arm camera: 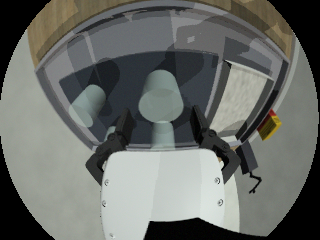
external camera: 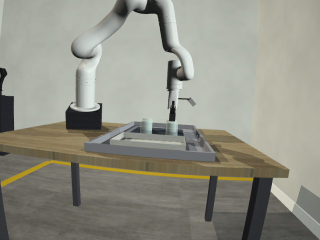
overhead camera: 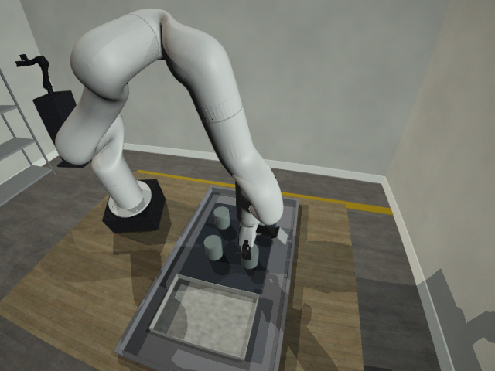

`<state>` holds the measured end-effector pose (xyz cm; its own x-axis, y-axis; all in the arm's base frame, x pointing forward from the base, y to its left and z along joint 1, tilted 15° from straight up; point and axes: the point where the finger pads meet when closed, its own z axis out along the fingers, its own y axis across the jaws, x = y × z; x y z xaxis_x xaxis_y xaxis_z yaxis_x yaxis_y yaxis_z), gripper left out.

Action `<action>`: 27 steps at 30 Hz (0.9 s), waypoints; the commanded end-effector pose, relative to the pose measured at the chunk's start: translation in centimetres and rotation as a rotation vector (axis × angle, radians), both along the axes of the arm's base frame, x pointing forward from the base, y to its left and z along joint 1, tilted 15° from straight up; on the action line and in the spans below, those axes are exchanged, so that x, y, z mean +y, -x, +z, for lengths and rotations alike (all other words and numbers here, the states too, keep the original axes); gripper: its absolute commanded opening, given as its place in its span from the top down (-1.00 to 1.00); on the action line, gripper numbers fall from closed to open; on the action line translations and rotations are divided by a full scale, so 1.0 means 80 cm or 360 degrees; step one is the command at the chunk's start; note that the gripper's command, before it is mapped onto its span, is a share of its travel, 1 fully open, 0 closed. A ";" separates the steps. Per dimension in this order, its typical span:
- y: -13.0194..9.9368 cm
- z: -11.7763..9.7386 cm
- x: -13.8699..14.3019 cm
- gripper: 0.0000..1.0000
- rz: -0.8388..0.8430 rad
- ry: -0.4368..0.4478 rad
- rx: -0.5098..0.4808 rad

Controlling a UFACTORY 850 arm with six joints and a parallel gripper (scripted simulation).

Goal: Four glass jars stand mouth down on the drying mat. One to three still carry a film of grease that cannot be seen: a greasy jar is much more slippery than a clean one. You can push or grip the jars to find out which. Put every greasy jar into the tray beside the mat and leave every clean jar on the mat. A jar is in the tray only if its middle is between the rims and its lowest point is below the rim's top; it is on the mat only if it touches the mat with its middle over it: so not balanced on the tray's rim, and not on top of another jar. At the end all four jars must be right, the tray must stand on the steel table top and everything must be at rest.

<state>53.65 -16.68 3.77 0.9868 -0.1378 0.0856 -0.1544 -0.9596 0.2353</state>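
Note:
Three pale glass jars show on the dark drying mat point(overhead camera: 189, 256) in the top view: a far left jar point(overhead camera: 220, 217), a near left jar point(overhead camera: 213, 247) and a near right jar point(overhead camera: 252, 258). The arm hides the fourth. My gripper point(overhead camera: 245, 251) is open and empty, just above the near right jar point(external camera: 171, 127). In the wrist view its fingers stand either side of that jar point(arm camera: 160, 103), with a second jar point(arm camera: 87, 107) to the left. The shallow pale tray point(overhead camera: 206, 315) sits in front of the mat and holds no jar.
The mat and tray lie on a grey steel top with a raised rim point(external camera: 149, 152), set on a wooden table point(external camera: 232, 160). The arm's base stands on a black block point(overhead camera: 134, 207) at the left. A metal shelf point(overhead camera: 15, 148) stands further left on the floor.

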 end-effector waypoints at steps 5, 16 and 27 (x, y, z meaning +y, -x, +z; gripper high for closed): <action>-0.002 -0.020 -0.005 -1.00 0.0001 0.0001 -0.0003; -0.003 -0.041 -0.011 -1.00 0.0001 0.0001 -0.0003; -0.004 -0.055 -0.014 -1.00 0.0001 0.0001 -0.0003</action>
<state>53.84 -17.75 -0.49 0.9869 -0.1379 0.0836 -0.1540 -0.9598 0.2347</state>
